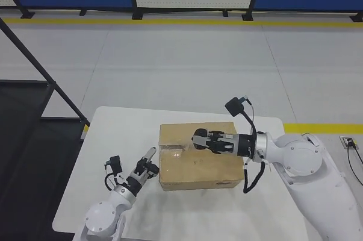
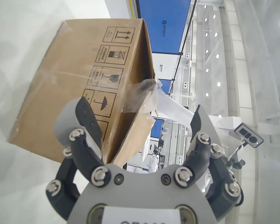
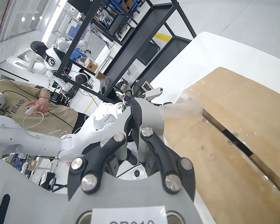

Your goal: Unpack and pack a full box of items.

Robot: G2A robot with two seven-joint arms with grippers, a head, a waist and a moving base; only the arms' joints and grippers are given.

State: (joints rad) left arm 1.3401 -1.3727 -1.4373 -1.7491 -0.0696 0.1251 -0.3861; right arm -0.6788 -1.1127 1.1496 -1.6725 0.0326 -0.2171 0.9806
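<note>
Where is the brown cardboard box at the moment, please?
Top view: the brown cardboard box sits centrally on the white table, left hand at its side, right hand over its top.

The cardboard box [image 2: 67,78] carries a column of black handling signs on one side: two arrows side by side [image 2: 123,36], a crossed-out figure [image 2: 121,55], a stemmed glass [image 2: 113,78] and an umbrella with drops [image 2: 102,100]. The small print beside each is too fine to read. A few handwritten pen marks [image 3: 207,152] stand on the box's top. A blue wall panel [image 2: 163,12] bears a small white logo.
</note>
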